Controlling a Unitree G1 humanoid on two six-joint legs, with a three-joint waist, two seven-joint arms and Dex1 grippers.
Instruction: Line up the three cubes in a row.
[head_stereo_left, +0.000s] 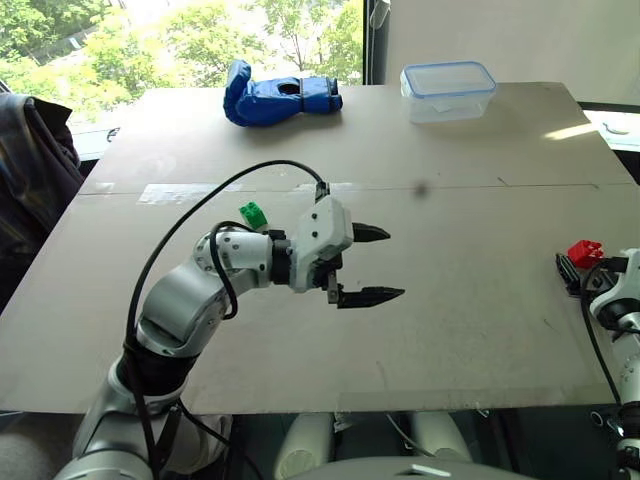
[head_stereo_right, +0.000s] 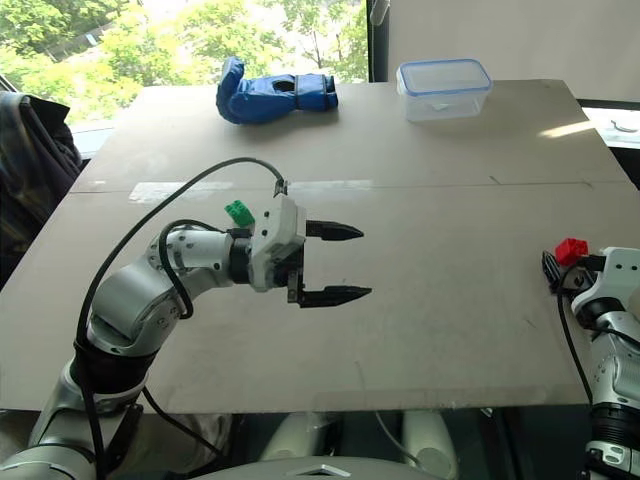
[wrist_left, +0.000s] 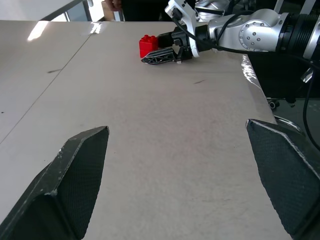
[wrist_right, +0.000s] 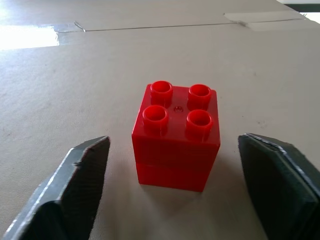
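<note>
The right claw (wrist_right: 170, 190) stands open astride the small red studded plastic block (wrist_right: 176, 135) on the beige tabletop (head_stereo_left: 450, 230) – set to grip it – while the left claw (head_stereo_left: 365, 265) hangs wide open, empty

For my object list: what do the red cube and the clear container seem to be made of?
The red cube looks like hard moulded plastic with a smooth, slightly glossy finish: crisp round studs and soft highlights. The clear container seems to be thin translucent plastic with a blue-edged lid; the table shows faintly through its walls.
</note>
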